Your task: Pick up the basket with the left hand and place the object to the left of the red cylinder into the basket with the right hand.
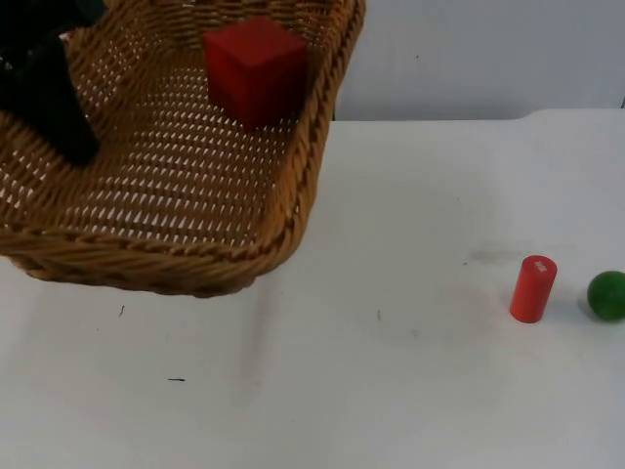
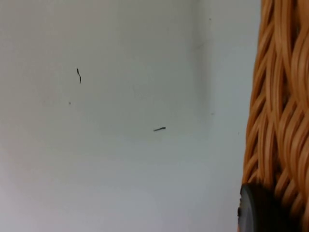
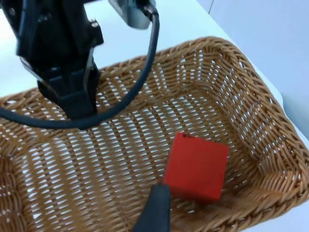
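Observation:
A woven wicker basket [image 1: 176,195] hangs tilted above the table's left side. My left gripper [image 1: 63,127] is shut on its left rim; one black fingertip [image 2: 258,210] presses against the weave [image 2: 280,96]. Inside, near the far wall, lies a red cube [image 1: 256,68], seen closer in the right wrist view [image 3: 195,166]. My right gripper is above the basket, open, with its fingertips well clear of the cube and nothing held. The left gripper [image 3: 70,92] grips the left rim there. A red cylinder [image 1: 533,288] stands on the table at the right.
A green ball [image 1: 606,294] rests just right of the red cylinder, near the picture's edge. The white table [image 1: 371,391] carries a few small dark marks. The grey partition wall [image 1: 488,49] closes the back.

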Motion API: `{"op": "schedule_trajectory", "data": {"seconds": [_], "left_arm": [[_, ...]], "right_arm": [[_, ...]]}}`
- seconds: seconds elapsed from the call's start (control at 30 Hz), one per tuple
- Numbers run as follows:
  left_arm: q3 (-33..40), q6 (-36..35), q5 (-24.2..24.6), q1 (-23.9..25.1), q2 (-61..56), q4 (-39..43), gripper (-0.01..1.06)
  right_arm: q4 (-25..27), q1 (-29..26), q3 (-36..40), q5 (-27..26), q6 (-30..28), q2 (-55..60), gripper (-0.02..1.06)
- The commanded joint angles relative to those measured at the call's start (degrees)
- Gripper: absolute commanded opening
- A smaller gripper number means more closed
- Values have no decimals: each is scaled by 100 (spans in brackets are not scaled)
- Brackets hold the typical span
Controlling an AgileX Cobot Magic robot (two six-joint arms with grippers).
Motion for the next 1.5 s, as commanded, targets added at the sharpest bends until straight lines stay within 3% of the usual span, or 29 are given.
{"op": "schedule_trajectory", "data": {"seconds": [0.0, 0.7, 1.47], "left_arm": [[-14, 60, -157, -13, 18, -322, 0], [-27, 827, -1314, -1, 1305, -814, 0], [-820, 1004, -1406, -1, 2325, -911, 0]], "right_arm": [[8, 34, 18, -54, -1, -67, 77], [8, 34, 18, -54, -1, -67, 77], [62, 34, 18, -54, -1, -67, 77]]}}
